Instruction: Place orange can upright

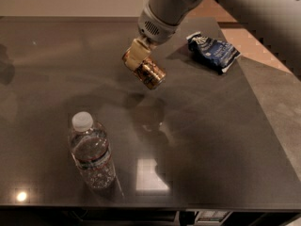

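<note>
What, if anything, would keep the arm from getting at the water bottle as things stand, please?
Likely yes for reach: nothing stands between them on the table. But the end effector, above the table's middle, is shut on the tilted orange can, so it cannot grasp the water bottle yet.

No text, brand or number can be read from my station. The can (149, 73), clamped tilted in my pincer (140, 60) above the far middle of the counter (225, 140), shows no legible lettering. The bottle (92, 155) at front left wears a thin label band I cannot read. The blue packet (212, 52) at far right carries pale marks, none decipherable.
</note>
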Controlling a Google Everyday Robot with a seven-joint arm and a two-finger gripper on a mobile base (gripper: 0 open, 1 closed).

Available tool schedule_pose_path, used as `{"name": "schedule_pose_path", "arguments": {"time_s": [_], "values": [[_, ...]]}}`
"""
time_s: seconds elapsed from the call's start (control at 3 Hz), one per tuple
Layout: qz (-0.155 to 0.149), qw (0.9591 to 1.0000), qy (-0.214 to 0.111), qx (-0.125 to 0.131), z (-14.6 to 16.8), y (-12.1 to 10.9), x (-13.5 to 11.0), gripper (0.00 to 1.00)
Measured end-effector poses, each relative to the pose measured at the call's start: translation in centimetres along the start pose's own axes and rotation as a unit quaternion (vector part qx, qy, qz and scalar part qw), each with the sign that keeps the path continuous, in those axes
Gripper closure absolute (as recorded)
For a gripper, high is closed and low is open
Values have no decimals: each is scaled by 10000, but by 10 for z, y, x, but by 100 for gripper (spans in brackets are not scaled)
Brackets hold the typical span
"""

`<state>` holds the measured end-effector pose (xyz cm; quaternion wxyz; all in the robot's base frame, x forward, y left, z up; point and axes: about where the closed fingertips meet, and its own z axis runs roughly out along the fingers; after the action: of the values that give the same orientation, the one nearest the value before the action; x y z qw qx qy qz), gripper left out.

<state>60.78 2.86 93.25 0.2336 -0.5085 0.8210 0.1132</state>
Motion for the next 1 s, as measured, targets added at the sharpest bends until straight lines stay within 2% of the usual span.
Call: {"name": "schedule_pose_path", "arguments": {"time_s": [0.33,0.67,1.0], "values": [[-378,9967,-698,160,-20,0,-1,100],[-527,9896,-1322,195,-29,1,2,100],[-456,9798,-1938,177,-35,0,10,100]]}}
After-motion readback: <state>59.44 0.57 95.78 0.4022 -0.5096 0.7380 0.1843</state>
